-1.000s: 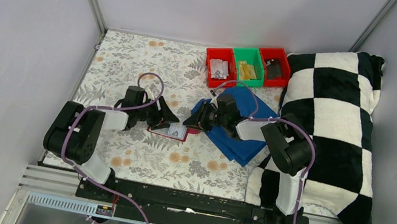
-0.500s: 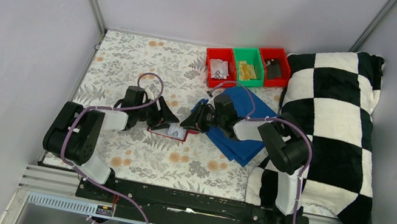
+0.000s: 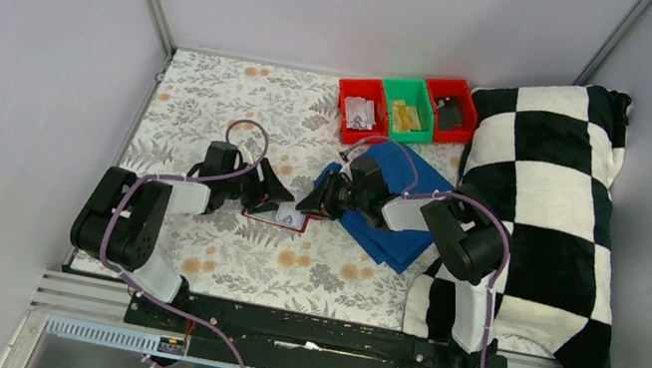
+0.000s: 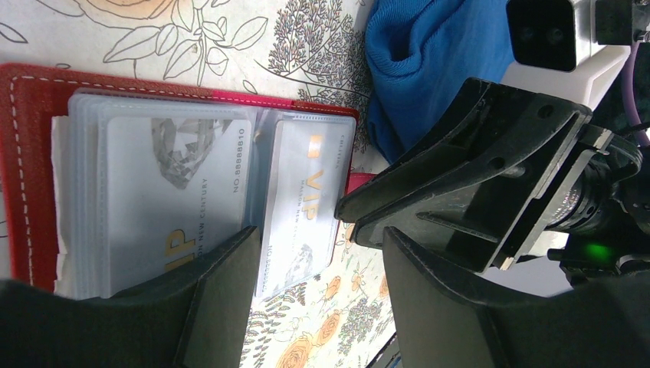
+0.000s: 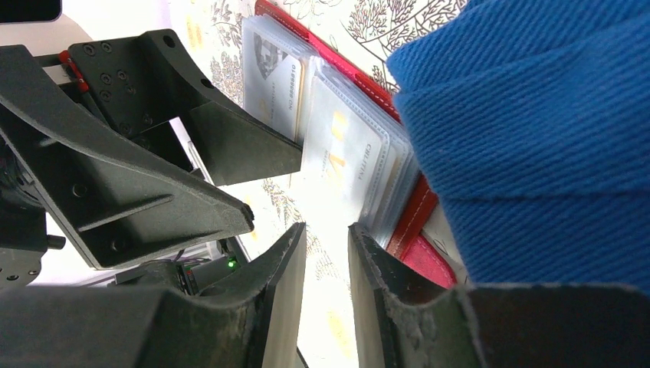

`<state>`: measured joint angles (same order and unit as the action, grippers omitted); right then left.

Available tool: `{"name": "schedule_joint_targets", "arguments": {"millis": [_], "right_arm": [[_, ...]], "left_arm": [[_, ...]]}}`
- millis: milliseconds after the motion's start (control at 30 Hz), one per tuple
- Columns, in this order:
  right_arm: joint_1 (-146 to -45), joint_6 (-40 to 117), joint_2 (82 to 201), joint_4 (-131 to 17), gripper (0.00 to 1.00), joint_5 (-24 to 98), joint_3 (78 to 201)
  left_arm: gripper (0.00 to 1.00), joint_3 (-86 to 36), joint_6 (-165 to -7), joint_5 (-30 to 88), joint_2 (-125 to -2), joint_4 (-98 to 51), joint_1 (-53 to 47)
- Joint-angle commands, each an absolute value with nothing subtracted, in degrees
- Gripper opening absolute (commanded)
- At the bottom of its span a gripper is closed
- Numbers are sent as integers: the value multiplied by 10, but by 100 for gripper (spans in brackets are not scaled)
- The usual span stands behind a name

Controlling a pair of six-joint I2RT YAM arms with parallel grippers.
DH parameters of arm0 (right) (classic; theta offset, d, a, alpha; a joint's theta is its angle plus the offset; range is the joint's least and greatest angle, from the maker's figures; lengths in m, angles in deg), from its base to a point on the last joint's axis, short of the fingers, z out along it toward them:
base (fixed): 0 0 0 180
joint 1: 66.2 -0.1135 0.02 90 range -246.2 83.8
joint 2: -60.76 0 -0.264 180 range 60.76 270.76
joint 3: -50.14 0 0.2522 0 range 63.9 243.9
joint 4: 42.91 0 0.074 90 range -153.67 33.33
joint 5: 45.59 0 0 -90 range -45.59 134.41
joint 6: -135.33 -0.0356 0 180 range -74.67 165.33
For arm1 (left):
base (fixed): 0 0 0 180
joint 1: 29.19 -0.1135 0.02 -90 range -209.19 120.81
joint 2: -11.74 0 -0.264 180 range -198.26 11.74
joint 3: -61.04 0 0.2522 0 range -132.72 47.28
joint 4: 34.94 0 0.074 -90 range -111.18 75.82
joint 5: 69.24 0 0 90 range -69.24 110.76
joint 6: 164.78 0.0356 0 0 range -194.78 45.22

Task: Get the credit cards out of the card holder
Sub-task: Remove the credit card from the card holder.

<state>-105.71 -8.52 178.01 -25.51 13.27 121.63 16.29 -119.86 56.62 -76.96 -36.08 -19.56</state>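
Top external view, left to right: the left gripper [image 3: 284, 202] reaches right across the floral tablecloth [image 3: 206, 97] to the card holder [image 3: 275, 219], which lies open and flat near mid-table, between the two tools. In the left wrist view this gripper's jaws are spread wide with nothing held; one finger [image 4: 218, 303] overlaps a card page, contact not discernible. Two credit cards [image 4: 180, 192], pale and marked VIP, sit in clear sleeves inside the red cover. The right gripper [image 3: 308, 203] points left at the holder's right end; in the right wrist view its jaws stand a narrow gap apart with only tablecloth between them, just beside the sleeves. A folded blue cloth [image 3: 396, 222] lies just right of the holder, under the right arm. At the far edge stand three bins [image 3: 403, 132], two red and one green; a chequered cushion [image 3: 551, 204] fills the right side
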Motion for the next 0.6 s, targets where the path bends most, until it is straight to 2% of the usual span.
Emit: {"name": "schedule_joint_targets", "arguments": {"millis": [0, 267, 567], "right_arm": [[-1063, -80, 1790, -246, 34, 127, 1230], [-1063, -78, 1801, -248, 34, 130, 1232], [-1063, -100, 1831, -224, 34, 123, 1238]], "left_arm": [[65, 166, -1198, 566, -769, -371, -200], [64, 163, -1198, 564, -767, -367, -202], [55, 174, -1206, 574, -766, -383, -207]]}}
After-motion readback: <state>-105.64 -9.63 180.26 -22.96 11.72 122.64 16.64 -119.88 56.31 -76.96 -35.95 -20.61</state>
